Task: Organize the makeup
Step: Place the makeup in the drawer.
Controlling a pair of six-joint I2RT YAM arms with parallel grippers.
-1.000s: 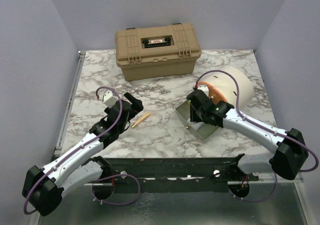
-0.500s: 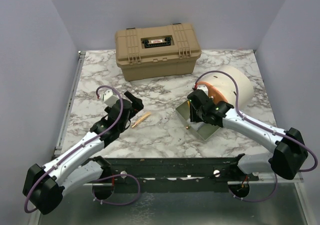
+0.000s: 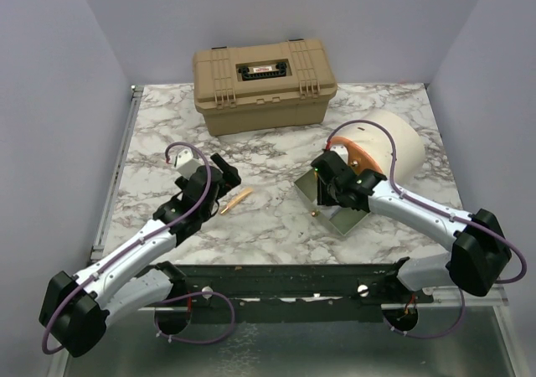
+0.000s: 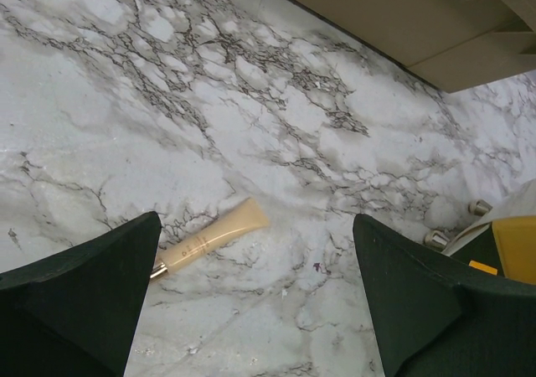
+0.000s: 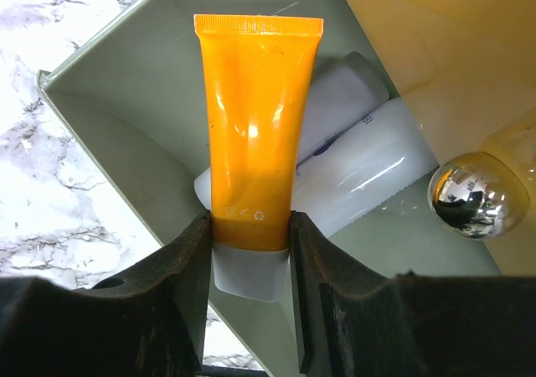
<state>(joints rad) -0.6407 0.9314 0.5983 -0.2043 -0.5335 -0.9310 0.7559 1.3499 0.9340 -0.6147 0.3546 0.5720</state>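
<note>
An orange tube (image 5: 256, 117) with a white cap is held at its cap end by my right gripper (image 5: 249, 247), hanging over a grey-green tray (image 5: 126, 134). Two white tubes (image 5: 368, 155) lie in the tray beneath it. From above, the right gripper (image 3: 322, 186) sits over the tray (image 3: 339, 221). A pale tube (image 3: 236, 199) with a gold end lies on the marble left of the tray. My left gripper (image 3: 221, 177) hovers open just behind it. In the left wrist view the pale tube (image 4: 213, 236) lies beside the left finger (image 4: 84, 302), untouched.
A big tan hard case (image 3: 265, 84) stands shut at the back centre. The cream-and-orange round pouch (image 3: 383, 145) lies on its side right behind the tray, its mouth facing the tray. A small metallic knob sits midway along the tray's front-left side.
The left arm has crept slightly forward and right toward the pale tube. The right arm has shifted a little over the tray, the orange tube unmoved in its grip.
</note>
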